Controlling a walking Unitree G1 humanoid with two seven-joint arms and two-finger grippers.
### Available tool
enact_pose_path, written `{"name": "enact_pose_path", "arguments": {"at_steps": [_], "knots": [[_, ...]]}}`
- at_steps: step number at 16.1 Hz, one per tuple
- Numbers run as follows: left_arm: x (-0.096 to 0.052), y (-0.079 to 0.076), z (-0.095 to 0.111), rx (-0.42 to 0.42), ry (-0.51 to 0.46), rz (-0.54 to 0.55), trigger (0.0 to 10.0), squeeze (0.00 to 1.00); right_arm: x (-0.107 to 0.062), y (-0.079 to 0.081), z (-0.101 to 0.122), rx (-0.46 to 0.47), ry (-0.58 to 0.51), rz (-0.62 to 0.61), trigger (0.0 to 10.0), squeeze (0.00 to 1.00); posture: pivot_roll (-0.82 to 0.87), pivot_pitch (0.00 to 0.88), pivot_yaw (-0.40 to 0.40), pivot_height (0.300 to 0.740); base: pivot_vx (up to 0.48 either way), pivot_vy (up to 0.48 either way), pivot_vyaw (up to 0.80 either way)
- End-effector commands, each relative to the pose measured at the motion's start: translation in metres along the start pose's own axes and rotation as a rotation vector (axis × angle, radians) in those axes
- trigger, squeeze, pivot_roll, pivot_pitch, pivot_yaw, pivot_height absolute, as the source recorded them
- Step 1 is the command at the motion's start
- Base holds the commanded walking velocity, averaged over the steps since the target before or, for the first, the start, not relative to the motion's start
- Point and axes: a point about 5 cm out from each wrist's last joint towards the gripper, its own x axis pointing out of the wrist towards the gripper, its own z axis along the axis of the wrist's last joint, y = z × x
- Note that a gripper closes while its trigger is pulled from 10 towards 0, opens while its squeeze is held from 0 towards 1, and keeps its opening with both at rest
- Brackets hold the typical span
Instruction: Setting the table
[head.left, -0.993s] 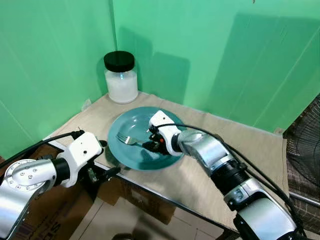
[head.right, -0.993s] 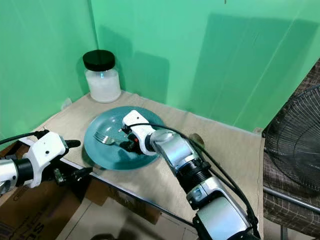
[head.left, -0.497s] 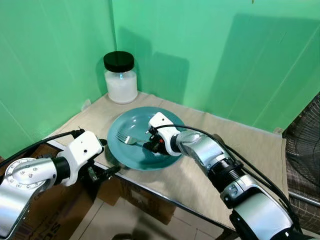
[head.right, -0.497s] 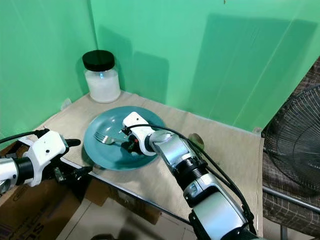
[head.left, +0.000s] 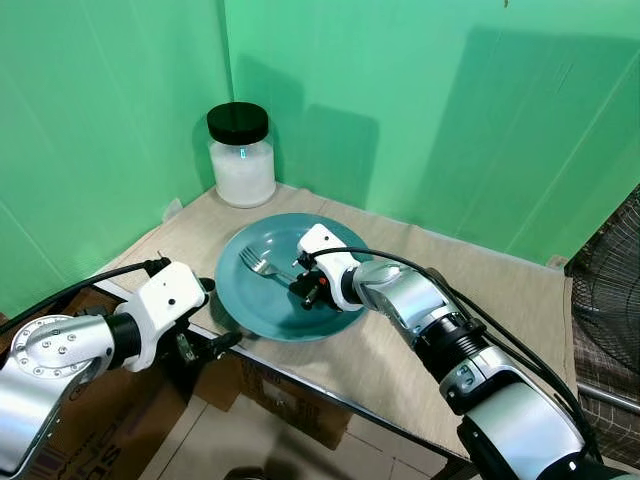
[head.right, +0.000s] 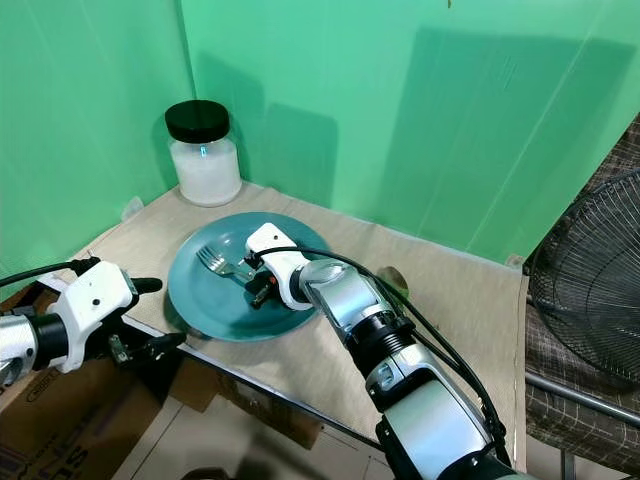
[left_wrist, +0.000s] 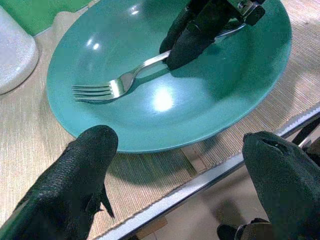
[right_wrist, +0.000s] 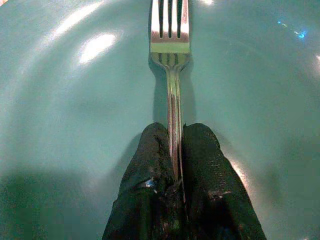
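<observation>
A teal plate (head.left: 250, 305) lies on the beige mat near the table's front left edge. Over the plate's middle my right gripper (head.left: 304, 290) is shut on the handle of a silver fork (head.left: 262, 266), whose tines point left toward the wall. In the right wrist view the fork (right_wrist: 170, 45) runs straight out from between the black fingers (right_wrist: 150, 150), low above the plate (right_wrist: 75, 100). My left gripper (head.left: 215, 314) is open at the table's front edge, just left of the plate, with nothing in it. From the left wrist view its fingers (left_wrist: 85, 165) are just in front of the plate's near rim (left_wrist: 165, 142).
A white jar with a black lid (head.left: 241, 155) stands in the back left corner against the green walls. A black fan grille (head.left: 605, 290) is at the right edge. Cardboard boxes (head.left: 60, 440) sit on the floor below the table's front.
The right gripper has turned the fork slightly, so its tines have swung toward the back of the plate. The left arm has stayed in place.
</observation>
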Motion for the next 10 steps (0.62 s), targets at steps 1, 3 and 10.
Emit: {"name": "enact_pose_path", "arguments": {"at_steps": [1,3,10], "knots": [[0.001,0.0,0.0,0.014,0.003,-0.01,10.0,0.0,0.0,-0.001,-0.006,0.02,0.024,0.001,0.0,0.0,0.19,0.0,-0.017,0.74,0.0,0.0,0.0],[0.001,0.002,0.001,0.019,0.002,-0.012,10.0,0.0,-0.003,-0.003,0.0,0.034,-0.004,-0.002,0.0,0.0,0.19,0.0,-0.015,0.74,0.0,0.0,0.0],[0.001,-0.002,0.003,0.009,-0.015,-0.007,10.0,0.0,-0.075,-0.033,0.014,0.115,-0.177,-0.085,0.0,0.0,0.18,0.0,-0.027,0.74,0.0,0.0,0.0]]}}
